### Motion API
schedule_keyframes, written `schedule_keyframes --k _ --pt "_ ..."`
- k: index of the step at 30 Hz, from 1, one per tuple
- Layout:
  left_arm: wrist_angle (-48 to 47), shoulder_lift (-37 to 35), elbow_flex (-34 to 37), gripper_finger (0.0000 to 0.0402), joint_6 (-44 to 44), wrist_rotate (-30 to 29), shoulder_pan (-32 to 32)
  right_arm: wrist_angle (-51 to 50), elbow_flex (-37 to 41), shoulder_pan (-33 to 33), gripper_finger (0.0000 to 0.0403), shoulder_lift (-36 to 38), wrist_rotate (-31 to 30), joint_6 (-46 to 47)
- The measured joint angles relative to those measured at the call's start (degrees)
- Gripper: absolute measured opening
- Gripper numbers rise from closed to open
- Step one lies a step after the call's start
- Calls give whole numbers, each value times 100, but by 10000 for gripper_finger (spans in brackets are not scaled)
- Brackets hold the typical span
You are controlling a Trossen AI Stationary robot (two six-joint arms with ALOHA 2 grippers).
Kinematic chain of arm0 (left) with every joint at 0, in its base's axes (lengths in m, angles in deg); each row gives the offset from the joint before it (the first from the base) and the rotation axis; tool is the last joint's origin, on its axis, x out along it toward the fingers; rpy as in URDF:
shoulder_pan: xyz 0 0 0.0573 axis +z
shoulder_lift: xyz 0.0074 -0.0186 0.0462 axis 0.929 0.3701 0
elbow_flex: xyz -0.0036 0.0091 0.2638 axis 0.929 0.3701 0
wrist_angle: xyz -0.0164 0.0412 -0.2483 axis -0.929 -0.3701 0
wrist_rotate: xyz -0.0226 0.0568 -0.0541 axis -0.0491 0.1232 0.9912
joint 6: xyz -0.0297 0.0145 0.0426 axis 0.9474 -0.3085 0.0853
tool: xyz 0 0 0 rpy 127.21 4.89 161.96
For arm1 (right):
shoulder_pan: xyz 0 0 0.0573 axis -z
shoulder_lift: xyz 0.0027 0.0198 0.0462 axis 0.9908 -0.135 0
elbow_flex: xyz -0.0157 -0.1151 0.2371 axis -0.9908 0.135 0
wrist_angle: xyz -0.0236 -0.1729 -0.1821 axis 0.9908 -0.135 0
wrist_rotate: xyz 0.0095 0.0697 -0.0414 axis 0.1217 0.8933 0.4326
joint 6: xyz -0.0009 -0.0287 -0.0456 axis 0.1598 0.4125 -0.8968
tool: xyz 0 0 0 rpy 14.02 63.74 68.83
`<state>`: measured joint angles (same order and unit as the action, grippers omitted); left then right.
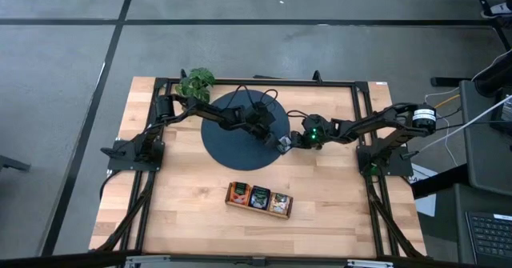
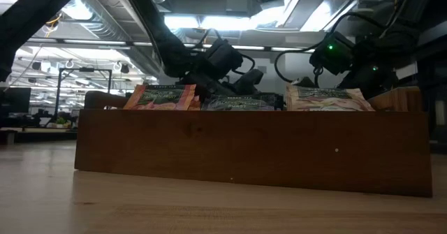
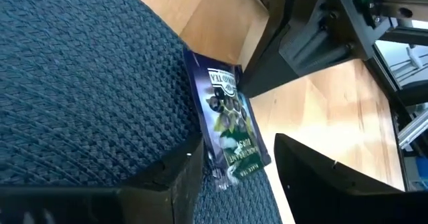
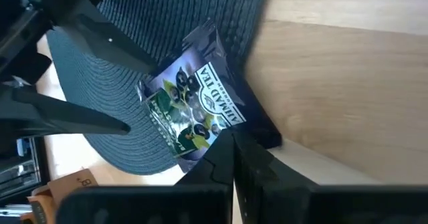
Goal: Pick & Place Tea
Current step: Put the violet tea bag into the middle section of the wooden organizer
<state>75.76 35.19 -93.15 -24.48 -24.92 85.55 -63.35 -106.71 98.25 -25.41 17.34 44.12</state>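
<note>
A dark tea sachet (image 4: 190, 107) with blue-green print sits over the right edge of the round dark mat (image 1: 232, 132). My right gripper (image 4: 233, 138) comes in from the table's right, shut, at the sachet's near edge. My left gripper (image 3: 237, 177) reaches across the mat from the left and stands open, its two fingers (image 4: 127, 125) on either side of the sachet's opposite end (image 3: 231, 167). Whether they touch it I cannot tell. More sachets stand in the brown tray (image 1: 258, 198): orange (image 2: 160, 96), dark (image 2: 241, 103), pale (image 2: 327, 98). My right gripper pinches the sachet's edge (image 4: 221, 127) on the side toward the table's right, between its shut fingertips, slanting down from the right. The fingers themselves hide the exact spot. The sachet lies tilted, its other end toward the mat, with a dark shadow on the wood beside it.
A green leafy plant (image 1: 197, 82) stands at the mat's far left. The tray sits near the table's front, between the two arms' bases. Bare wood lies right of the mat (image 1: 328, 172) and along the front edge.
</note>
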Motion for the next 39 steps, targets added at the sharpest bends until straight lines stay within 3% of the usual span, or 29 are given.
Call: schedule_keyframes --k 4,15,22,26,29,34,39 --pt "-23 6 4 149 -50 11 -2 103 1 0 4 -4 -12 41" --pt "-53 7 10 9 13 2 -37 279 1 -4 4 -9 -189 162" --pt "-80 7 15 2 -130 -164 -92 389 2 -4 4 -11 -226 160" --pt "-125 7 15 2 -133 -145 -30 623 10 -2 13 -15 151 346" --pt "-203 4 15 1 -128 -130 28 690 8 -2 32 87 487 386" --pt "-252 4 20 1 -307 -104 57 697 8 0 75 502 515 407" --pt "-301 4 25 1 -630 103 62 266 -1 -4 118 986 132 -326"
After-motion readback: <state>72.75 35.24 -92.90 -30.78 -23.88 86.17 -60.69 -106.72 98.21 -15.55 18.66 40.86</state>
